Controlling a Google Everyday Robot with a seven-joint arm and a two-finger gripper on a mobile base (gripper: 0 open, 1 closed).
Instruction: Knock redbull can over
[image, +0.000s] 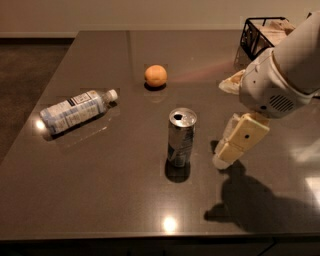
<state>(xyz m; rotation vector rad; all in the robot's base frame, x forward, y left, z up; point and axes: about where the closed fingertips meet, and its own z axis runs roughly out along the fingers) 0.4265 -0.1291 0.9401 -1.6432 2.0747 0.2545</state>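
Redbull can: the redbull can (180, 137) stands upright near the middle of the table (100, 180), its shiny pull-tab top facing up and a small dark shadow at its base.
Gripper: the gripper (222, 157) hangs low over the table just to the right of the can, its cream-coloured end slanting down and to the left toward the can's lower half. It is near the can but apart from it.
Gripper state: it is open; nothing is seen in its hold.
Arm: the white arm (280, 75) reaches in from the upper right corner and casts a broad shadow on the tabletop below.
Bottle: a clear water bottle (75, 110) lies on its side at the left, white cap pointing toward the centre, well apart from the can.
Orange: an orange (156, 76) sits beyond the can, toward the far edge.
Basket: a black wire basket (255, 35) stands at the far right corner.
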